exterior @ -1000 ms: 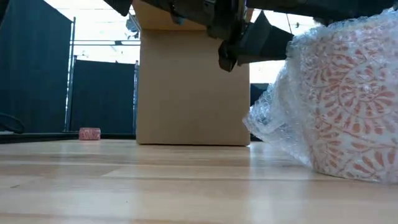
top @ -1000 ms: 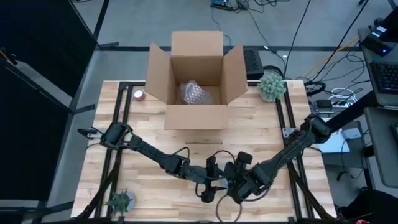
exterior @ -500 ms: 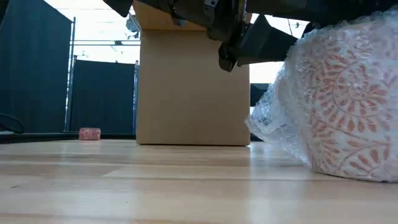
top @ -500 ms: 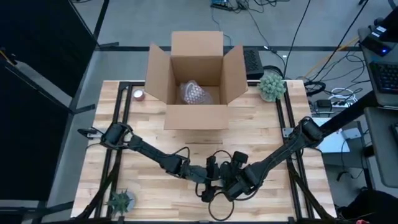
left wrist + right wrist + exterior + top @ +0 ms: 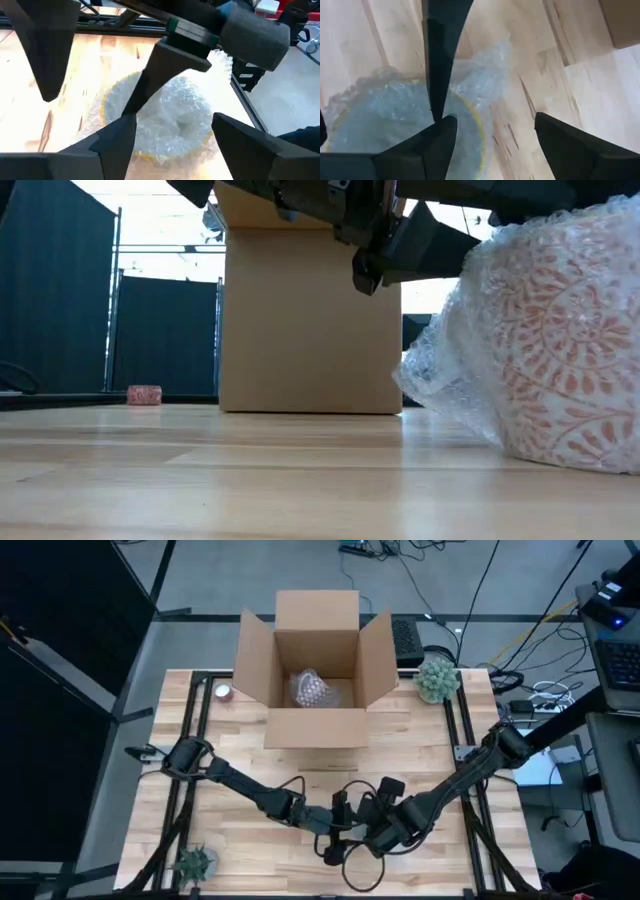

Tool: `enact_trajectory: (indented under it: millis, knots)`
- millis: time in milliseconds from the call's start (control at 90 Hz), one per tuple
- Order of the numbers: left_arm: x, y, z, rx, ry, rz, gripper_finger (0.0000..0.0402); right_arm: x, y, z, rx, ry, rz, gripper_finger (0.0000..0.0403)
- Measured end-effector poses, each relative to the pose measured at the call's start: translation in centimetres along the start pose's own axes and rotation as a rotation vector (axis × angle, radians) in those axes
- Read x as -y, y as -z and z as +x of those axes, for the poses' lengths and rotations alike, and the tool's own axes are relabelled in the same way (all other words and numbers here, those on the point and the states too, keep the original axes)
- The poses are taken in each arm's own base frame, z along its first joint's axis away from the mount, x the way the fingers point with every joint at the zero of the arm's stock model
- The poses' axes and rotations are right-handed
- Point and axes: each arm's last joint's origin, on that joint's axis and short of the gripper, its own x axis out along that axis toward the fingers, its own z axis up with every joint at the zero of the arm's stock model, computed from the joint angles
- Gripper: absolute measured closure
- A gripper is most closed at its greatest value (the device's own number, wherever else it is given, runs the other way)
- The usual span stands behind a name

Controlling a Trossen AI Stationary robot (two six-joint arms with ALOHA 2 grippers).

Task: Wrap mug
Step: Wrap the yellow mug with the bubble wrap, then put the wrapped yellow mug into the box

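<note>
The mug [image 5: 560, 340], white with an orange leaf pattern and covered in bubble wrap [image 5: 435, 380], stands on its base near the table's front edge [image 5: 354, 865]. Both grippers hang over it, open. My left gripper [image 5: 335, 836] comes from the table's left and my right gripper [image 5: 372, 836] from the right. In the left wrist view the wrapped mouth of the mug [image 5: 172, 117] lies between my own fingers. The right wrist view has the mug [image 5: 385, 120] off to one side of my right gripper [image 5: 495, 119]. My left gripper reaches down from above. One fingertip [image 5: 436, 112] stands on the bubble wrap over the mug's mouth [image 5: 420, 107]. Whether it presses in or only meets the wrap, I cannot tell. My right gripper slants down from the table's right. One finger [image 5: 150, 85] ends at the wrap by the mug's rim [image 5: 120, 107], and the other finger [image 5: 46, 60] hangs clear outside the mug.
An open cardboard box [image 5: 315, 670] with a bubble-wrapped item [image 5: 312, 690] inside stands at the far middle. A pink tape roll [image 5: 223, 692] lies left of it. Small plants stand at the far right [image 5: 437, 678] and near left [image 5: 195, 862]. Bare wood lies between box and mug.
My right gripper has swung a little toward the table's left edge and back again. The wrapped mug has rocked slightly on the table and stays on its base.
</note>
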Motion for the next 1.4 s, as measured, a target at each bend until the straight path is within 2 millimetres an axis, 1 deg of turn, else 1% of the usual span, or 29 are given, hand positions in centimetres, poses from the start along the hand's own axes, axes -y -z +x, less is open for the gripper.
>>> enact_trajectory:
  millis: [278,333,478,589,656,744,878,978,1044,1156,1289,1400]
  knots:
    - [0.0,0.0,0.0,0.000,0.000,0.000,0.0149,0.2,0.2,0.1,-0.019,0.018,0.003,0.0149]
    - [0.0,0.0,0.0,0.000,0.000,0.000,0.0149,0.3,0.4,0.1,-0.032,0.034,-0.009,0.0149]
    - [0.0,0.0,0.0,0.000,0.000,0.000,0.0149,0.3,1.3,1.1,-0.057,0.030,-0.030,0.0149]
    - [0.0,0.0,0.0,0.000,0.001,0.000,0.0149,0.2,1.6,1.1,-0.060,0.028,-0.043,0.0149]
    - [0.0,0.0,0.0,0.000,0.003,-0.001,0.0149,0.2,1.6,0.6,-0.060,0.010,-0.058,0.0149]
    - [0.0,0.0,0.0,-0.003,0.002,-0.001,0.0149,0.6,1.5,-0.7,-0.061,-0.026,-0.065,0.0149]
    - [0.0,0.0,0.0,-0.004,0.001,0.000,0.0149,1.5,1.1,-2.5,-0.022,-0.074,-0.053,0.0149]
    - [0.0,0.0,0.0,-0.004,0.001,0.000,0.0149,1.7,1.1,-3.6,0.015,-0.116,-0.050,0.0149]
    - [0.0,0.0,0.0,-0.004,0.001,0.000,0.0149,1.4,1.2,-4.3,0.049,-0.158,-0.069,0.0149]
    - [0.0,0.0,0.0,-0.004,0.001,-0.001,0.0149,0.1,1.2,-4.9,0.126,-0.247,-0.124,0.0149]
    - [0.0,0.0,0.0,-0.004,0.000,-0.001,0.0149,-1.8,1.2,-4.8,0.172,-0.351,-0.190,0.0149]
    - [0.0,0.0,0.0,-0.003,0.000,-0.001,0.0149,-2.4,1.5,-4.1,0.137,-0.365,-0.201,0.0149]
